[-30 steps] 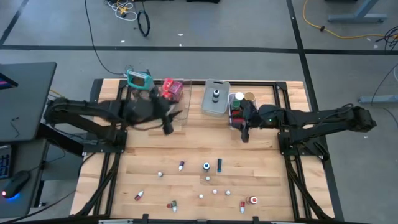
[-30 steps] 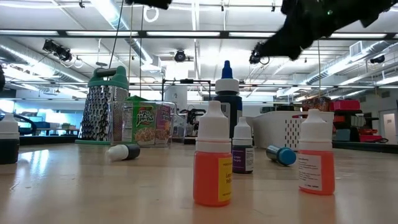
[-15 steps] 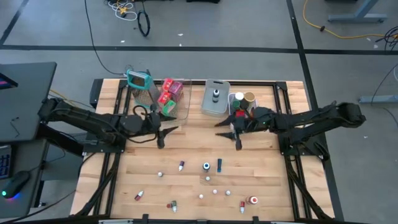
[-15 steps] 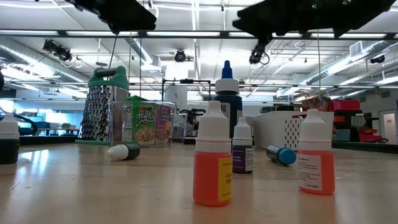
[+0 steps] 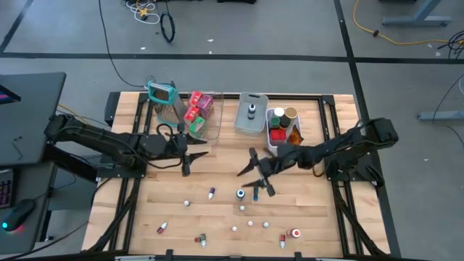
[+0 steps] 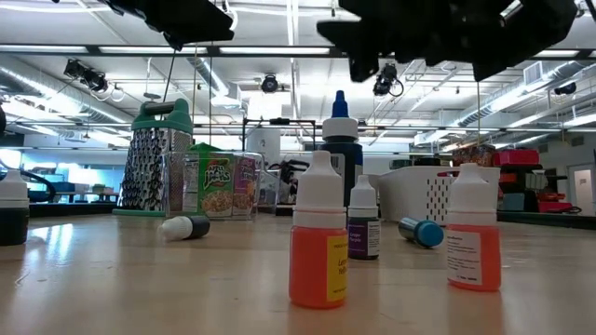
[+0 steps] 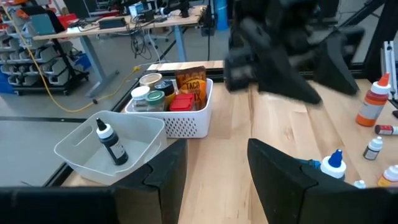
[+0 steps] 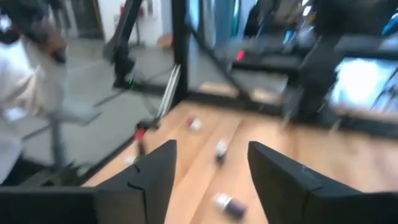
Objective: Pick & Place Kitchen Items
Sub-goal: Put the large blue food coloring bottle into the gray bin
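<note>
When viewing from above, locate the left arm [image 5: 109,141] reaching in from the left side of the bench [image 5: 304,210], with its tip over bare wood just in front of the clear bin [image 5: 210,119]. Confirm in the left wrist view: left jaws parted moderately, nothing between the fingers [image 7: 161,180]. Locate the right arm [image 5: 341,148] stretched toward the bench centre, ending close to the blue-capped bottle [image 5: 240,193] and the dark blue bottle [image 5: 255,193] lying just beside it. Confirm in the right wrist view: right jaws parted, empty. Note the kitchen items in two groups. First group: small dropper bottles scattered loose over the half of the bench away from the bins, among them a purple-labelled bottle [image 5: 212,193] and a red-and-white item [image 5: 294,233]. Second group: red and pink packets [image 5: 199,107] in the clear bin, one black-capped bottle [image 7: 112,143] upright in the grey bin [image 7: 81,149], lidded jars [image 7: 149,81] and a red box [image 7: 181,102] in the white bin [image 7: 180,124]. Note the teal-framed grater [image 5: 162,94] at the far left corner, beside the clear bin.
</note>
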Available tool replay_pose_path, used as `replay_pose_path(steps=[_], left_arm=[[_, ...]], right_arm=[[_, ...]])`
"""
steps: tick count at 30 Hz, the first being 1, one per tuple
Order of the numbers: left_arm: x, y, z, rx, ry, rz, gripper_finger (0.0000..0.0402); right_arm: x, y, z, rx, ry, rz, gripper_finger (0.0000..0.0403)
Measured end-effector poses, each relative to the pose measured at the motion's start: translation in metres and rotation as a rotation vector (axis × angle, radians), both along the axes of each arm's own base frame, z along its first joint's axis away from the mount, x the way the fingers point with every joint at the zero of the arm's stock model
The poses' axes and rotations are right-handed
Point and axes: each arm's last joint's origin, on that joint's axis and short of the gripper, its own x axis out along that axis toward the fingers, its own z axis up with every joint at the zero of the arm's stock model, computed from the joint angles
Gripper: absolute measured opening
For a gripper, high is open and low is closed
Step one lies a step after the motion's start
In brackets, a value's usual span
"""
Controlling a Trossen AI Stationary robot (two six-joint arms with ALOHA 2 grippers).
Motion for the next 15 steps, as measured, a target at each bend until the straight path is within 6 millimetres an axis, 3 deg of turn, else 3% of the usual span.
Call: replay_pose_path(steps=[8, 15], left_arm=[[0.000, 0.001, 0.000, -0.004, -0.009, 0.026, 0.0178], [0.000, 0.001, 0.000, -0.013, -0.009, 0.030, 0.0178]], right_arm=[[0.022, 0.033, -0.031, -0.080, 0.300, -0.004, 0.0251], [0.029, 0.038, -0.053, -0.071, 0.390, -0.006, 0.0254]])
